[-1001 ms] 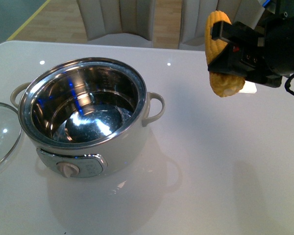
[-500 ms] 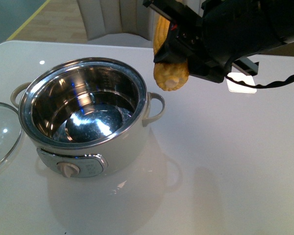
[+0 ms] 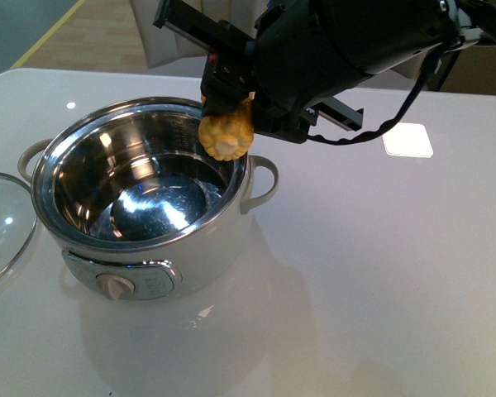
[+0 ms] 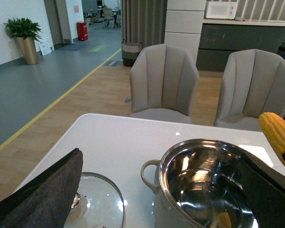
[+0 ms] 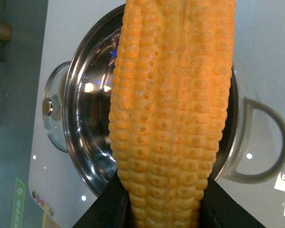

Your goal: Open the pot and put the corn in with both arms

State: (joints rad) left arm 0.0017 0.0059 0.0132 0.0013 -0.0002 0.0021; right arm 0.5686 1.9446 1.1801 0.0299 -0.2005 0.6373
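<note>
White pot (image 3: 207,248) stands nearest me on the white desk (image 3: 380,289), open, its steel bowl bare. Its glass lid (image 3: 8,219) lies flat on the desk just left of it. My left jaws are spread wide near the lid, holding nothing. Over the pot's far right rim, my right jaws clamp the corn (image 3: 226,136), nearly upright, blunt end down. Two grey chairs (image 4: 164,80) stand beyond the desk.

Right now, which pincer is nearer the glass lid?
Left. The left pincer is held open high above the desk, back from the lid. The right pincer holds the corn over the far rim of the pot, across it from the lid.
</note>
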